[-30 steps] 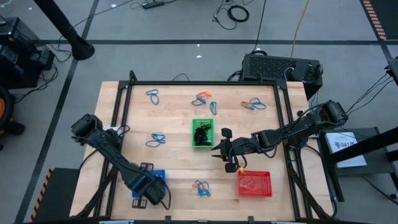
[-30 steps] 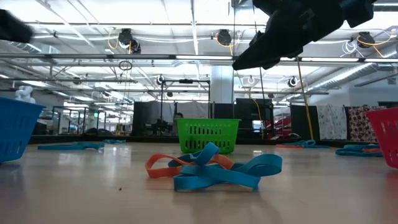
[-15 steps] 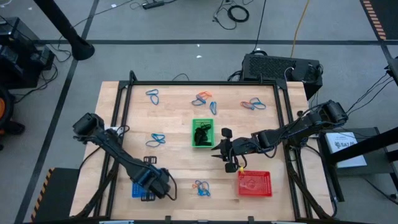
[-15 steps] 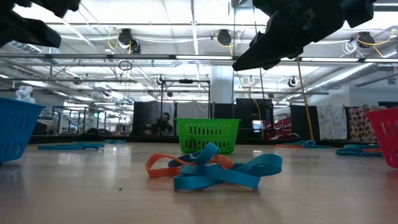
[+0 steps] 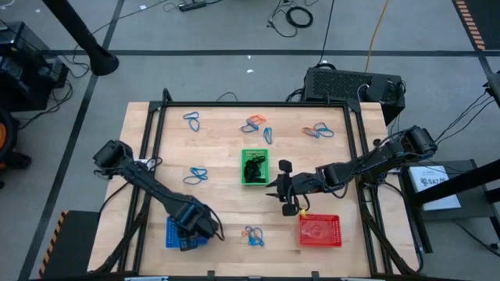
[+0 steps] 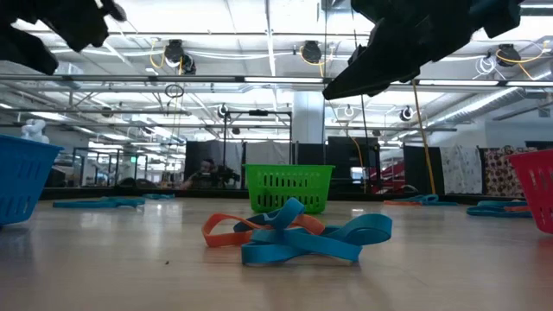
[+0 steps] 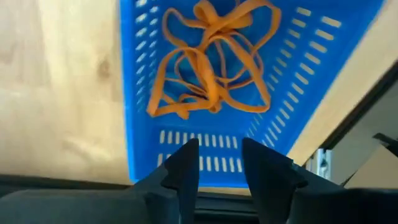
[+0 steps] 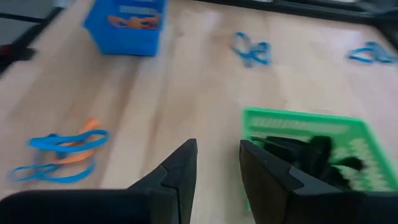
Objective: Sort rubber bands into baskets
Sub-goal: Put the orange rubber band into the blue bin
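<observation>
Rubber bands (image 5: 253, 235) are lying tangled near the table's front edge, between the blue basket (image 5: 176, 235) and red basket (image 5: 319, 230); left gripper (image 5: 205, 227) is hovering slightly parted, empty, just beside.

Bare wooden worktop (image 5: 223, 199) lies open between the green plastic mesh basket (image 5: 254, 167) at centre and the front edge. A tangle of blue and orange rubber bands (image 5: 253, 235) sits there, between the blue plastic mesh basket (image 5: 179, 236) and red plastic mesh basket (image 5: 319, 231). The left end effector (image 5: 205, 227) overhangs the blue basket's right side; the right end effector (image 5: 284, 192) hangs between green and red baskets.
</observation>
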Action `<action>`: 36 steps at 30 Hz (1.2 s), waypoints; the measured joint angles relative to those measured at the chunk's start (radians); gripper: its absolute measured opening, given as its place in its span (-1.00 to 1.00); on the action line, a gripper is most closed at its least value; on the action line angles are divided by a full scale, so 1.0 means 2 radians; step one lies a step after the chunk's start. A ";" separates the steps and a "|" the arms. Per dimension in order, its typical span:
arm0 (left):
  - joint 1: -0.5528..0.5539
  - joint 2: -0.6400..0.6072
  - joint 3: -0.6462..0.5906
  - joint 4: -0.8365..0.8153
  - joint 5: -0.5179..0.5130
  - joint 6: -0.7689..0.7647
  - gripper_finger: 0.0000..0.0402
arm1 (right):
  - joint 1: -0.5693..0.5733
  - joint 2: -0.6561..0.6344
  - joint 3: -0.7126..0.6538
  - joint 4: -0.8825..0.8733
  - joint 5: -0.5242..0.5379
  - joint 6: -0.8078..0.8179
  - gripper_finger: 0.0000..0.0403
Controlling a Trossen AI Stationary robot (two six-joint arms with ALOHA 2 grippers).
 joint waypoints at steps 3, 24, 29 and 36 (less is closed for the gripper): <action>0.004 0.000 0.000 -0.003 -0.004 0.015 -0.37 | -0.001 -0.007 0.000 -0.027 0.053 0.014 -0.43; 0.098 -0.247 -0.083 0.210 -0.424 0.336 -0.37 | -0.366 -0.013 0.000 -0.259 0.023 0.128 -0.43; 0.126 -0.307 -0.201 0.409 -0.423 0.480 -0.37 | -0.434 0.012 0.000 -0.248 0.023 0.146 -0.43; 0.190 -0.354 -0.389 0.763 -0.364 0.538 -0.37 | -0.470 0.050 0.000 -0.214 0.008 0.145 -0.43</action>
